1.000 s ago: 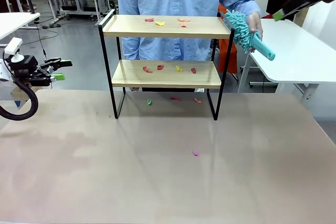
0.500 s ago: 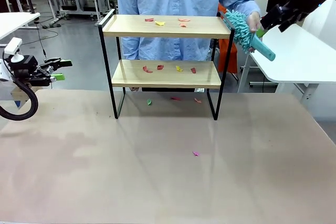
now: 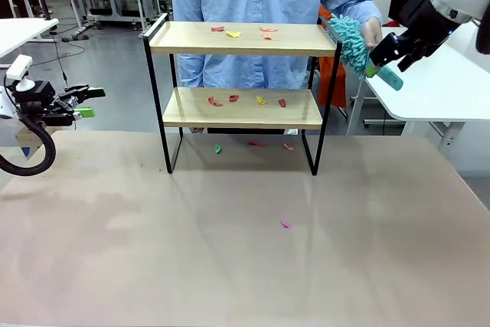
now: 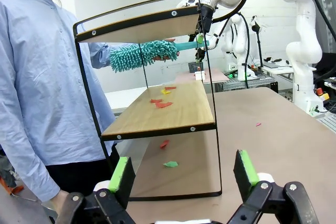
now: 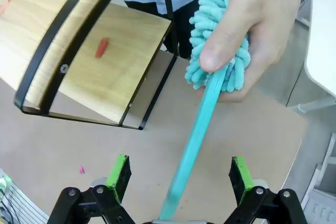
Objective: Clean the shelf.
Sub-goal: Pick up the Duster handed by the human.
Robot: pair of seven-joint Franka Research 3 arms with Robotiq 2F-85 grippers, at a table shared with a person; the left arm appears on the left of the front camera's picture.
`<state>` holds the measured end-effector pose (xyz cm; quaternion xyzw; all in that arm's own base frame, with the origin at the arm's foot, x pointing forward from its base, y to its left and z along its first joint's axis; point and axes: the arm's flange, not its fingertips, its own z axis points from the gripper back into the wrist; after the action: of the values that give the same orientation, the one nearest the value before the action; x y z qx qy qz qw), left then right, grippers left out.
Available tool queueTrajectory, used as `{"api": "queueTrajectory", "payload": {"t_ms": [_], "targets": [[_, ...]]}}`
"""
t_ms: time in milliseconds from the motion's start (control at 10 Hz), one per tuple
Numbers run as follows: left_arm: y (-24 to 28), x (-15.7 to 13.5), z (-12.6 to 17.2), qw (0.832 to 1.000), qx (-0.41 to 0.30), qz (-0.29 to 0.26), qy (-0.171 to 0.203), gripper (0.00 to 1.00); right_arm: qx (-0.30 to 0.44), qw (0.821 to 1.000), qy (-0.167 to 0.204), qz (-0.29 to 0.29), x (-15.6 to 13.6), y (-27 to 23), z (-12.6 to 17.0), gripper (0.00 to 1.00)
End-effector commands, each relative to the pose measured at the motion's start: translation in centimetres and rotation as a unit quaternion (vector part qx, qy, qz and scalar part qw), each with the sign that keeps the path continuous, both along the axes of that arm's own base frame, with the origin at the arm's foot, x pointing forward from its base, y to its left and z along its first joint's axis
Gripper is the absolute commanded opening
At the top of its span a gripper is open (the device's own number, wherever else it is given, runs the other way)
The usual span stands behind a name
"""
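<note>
At upper right, the right gripper (image 5: pixel 179 174), spread wide, straddles the stiff slim handle of the fluffy teal microfibre duster (image 5: pixel 202 114); likely light, best gripped below the person's hand (image 5: pixel 252 19). Left gripper (image 4: pixel 184 174) spread too.

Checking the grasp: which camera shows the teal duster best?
Right wrist view: duster close up, handle inside the open right gripper, hand gripping its head. Front view: small, beside the shelf. Left wrist view: distant, seen through the frame.
</note>
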<state>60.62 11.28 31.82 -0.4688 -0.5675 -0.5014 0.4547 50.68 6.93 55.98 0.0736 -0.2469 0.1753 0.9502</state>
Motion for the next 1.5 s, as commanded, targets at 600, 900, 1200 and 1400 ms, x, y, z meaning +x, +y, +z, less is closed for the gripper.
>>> {"api": "queueTrajectory", "payload": {"t_ms": [600, 900, 1200, 1400], "targets": [[0.0, -0.1, 0.3, 1.000, 0.000, 0.001, -0.007, 1.00, -0.033, 0.998, -0.009, -0.046, -0.2, 0.2, -0.3, 0.13], [0.0, -0.1, 0.3, 1.000, 0.000, 0.001, -0.007, 1.00, -0.052, 0.997, -0.009, -0.061, -0.4, 0.0, -0.1, 0.00], [0.0, -0.1, 0.3, 1.000, 0.000, 0.001, -0.007, 1.00, -0.051, 0.996, -0.014, -0.070, -0.3, -0.6, -0.1, 0.00], [0.0, -0.1, 0.3, 1.000, 0.000, 0.001, -0.007, 1.00, -0.042, 0.998, -0.005, -0.046, 0.0, -0.6, 0.1, 0.00]]}}
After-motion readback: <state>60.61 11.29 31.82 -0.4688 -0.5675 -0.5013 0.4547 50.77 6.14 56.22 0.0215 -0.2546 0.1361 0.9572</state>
